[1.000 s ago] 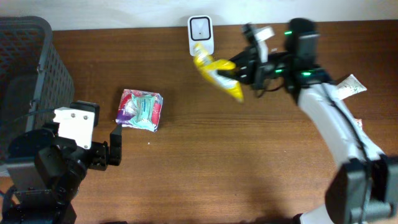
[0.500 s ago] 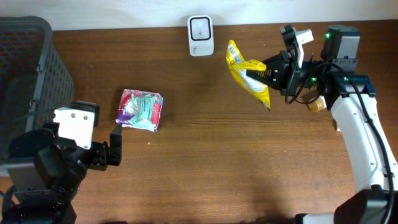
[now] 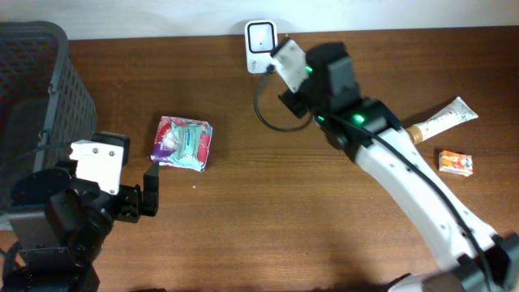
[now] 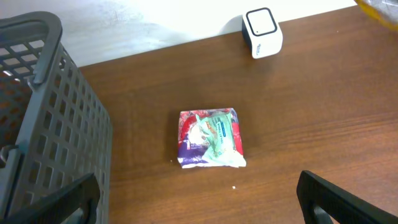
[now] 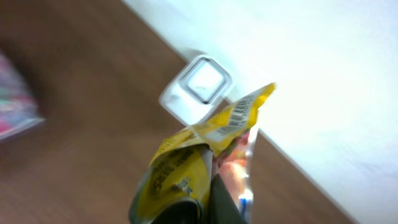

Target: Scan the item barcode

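Pink-green packet centre; grey basket left; white scanner beyond, right.

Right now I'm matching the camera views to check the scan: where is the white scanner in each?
Overhead: scanner top centre, at the table edge.
Left wrist: scanner upper right.
Right wrist: scanner mid-frame, behind the yellow packet.
Shared landmark: table edge against the white wall.
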`<state>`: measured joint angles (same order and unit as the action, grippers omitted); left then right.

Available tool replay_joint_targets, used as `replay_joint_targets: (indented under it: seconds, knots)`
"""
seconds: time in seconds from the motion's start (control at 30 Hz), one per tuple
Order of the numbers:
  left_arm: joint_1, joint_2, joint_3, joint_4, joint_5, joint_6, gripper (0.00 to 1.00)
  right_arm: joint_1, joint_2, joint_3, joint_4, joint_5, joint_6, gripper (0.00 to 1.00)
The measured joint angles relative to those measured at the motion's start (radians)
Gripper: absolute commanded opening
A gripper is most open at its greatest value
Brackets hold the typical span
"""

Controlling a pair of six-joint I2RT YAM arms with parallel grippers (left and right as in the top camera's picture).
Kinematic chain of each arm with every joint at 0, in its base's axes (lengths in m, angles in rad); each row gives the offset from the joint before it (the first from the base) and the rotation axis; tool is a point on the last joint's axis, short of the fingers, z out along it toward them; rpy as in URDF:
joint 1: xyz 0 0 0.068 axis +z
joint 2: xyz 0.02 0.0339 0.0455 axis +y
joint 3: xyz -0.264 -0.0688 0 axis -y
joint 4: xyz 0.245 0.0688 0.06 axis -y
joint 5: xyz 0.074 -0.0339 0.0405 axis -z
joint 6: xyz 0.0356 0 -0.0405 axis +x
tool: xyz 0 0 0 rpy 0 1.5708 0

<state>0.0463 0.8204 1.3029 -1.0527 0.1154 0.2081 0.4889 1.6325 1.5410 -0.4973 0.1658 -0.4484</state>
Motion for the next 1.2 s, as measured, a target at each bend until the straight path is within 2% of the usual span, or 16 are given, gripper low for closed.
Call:
replay_joint_targets:
  seconds: [0.07,0.1,0.17,0.27,0.43,0.47,0.5,0.57,0.63,0.77,1.03,1.2]
  knots:
    - [0.0,0.0,0.0,0.0,0.0,0.0,0.99,0.043,0.143,0.184,-0.111,0.155,-0.048,0.04]
    - [0.001,0.0,0.0,-0.003,0.0,0.0,0.99,0.069,0.288,0.38,-0.219,0.247,-0.071,0.04]
    - [0.001,0.001,0.0,-0.002,0.0,0.0,0.99,0.091,0.502,0.655,-0.377,0.336,-0.092,0.04]
    - [0.001,0.001,0.0,-0.005,0.0,0.0,0.99,0.109,0.727,0.912,-0.439,0.428,-0.117,0.04]
    - [0.001,0.001,0.0,-0.006,0.0,0.0,0.99,0.104,0.761,0.944,-0.495,0.464,-0.093,0.04]
    - [0.001,0.0,0.0,-0.006,0.0,0.0,0.99,0.101,0.761,0.95,-0.537,0.454,-0.082,0.23]
    - [0.001,0.001,0.0,-0.006,0.0,0.0,0.99,0.097,0.761,0.952,-0.608,0.409,-0.058,0.54]
    - [0.001,0.001,0.0,-0.006,0.0,0.0,0.99,0.085,0.762,0.954,-0.694,0.246,-0.013,0.76]
    - [0.001,0.001,0.0,-0.006,0.0,0.0,0.99,0.072,0.763,0.954,-0.749,0.039,0.013,0.86]
    - [0.001,0.001,0.0,-0.006,0.0,0.0,0.99,0.069,0.772,0.951,-0.759,-0.14,0.034,0.87]
    - [0.001,0.001,0.0,-0.006,0.0,0.0,0.99,0.069,0.853,0.777,-0.631,-0.23,0.109,0.88]
    - [0.001,0.001,0.0,-0.006,0.0,0.0,0.99,0.069,0.892,0.755,-0.514,-0.247,0.188,0.91]
